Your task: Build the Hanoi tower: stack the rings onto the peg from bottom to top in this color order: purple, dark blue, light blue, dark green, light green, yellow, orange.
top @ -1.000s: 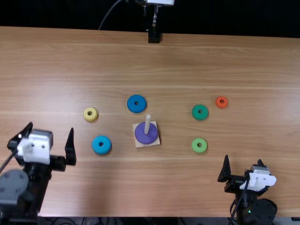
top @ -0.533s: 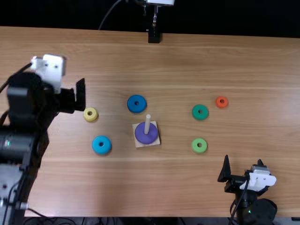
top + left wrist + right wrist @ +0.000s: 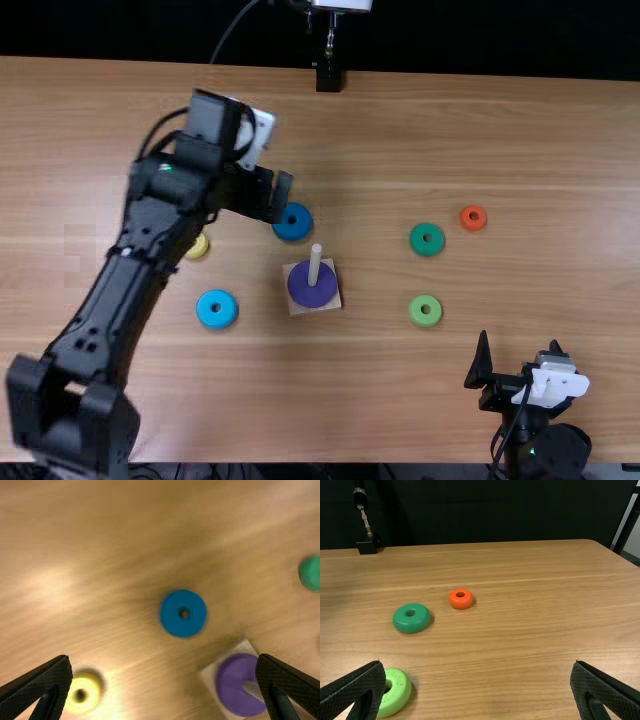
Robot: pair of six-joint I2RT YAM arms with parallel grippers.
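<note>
My left gripper (image 3: 275,196) is over the table beside the dark blue ring (image 3: 293,222), partly overlapping it from above; in the left wrist view the left gripper (image 3: 165,667) is open and empty. The purple ring (image 3: 311,285) lies on the square base around the peg (image 3: 315,262). The light blue ring (image 3: 217,310) lies left of the base, and the yellow ring (image 3: 199,246) is partly under the left arm. Right of the base are the dark green ring (image 3: 427,239), light green ring (image 3: 425,311) and orange ring (image 3: 473,217). My right gripper (image 3: 520,345) stands open near the front edge, also in the right wrist view (image 3: 475,672).
A black stand (image 3: 328,78) rests at the table's far edge. The left forearm spans the left part of the wooden table (image 3: 400,400), passing close to the yellow and light blue rings.
The left arm has swung from the left front up and across to the right, from beyond the yellow ring to the dark blue ring. The right arm and the rings have stayed put.
</note>
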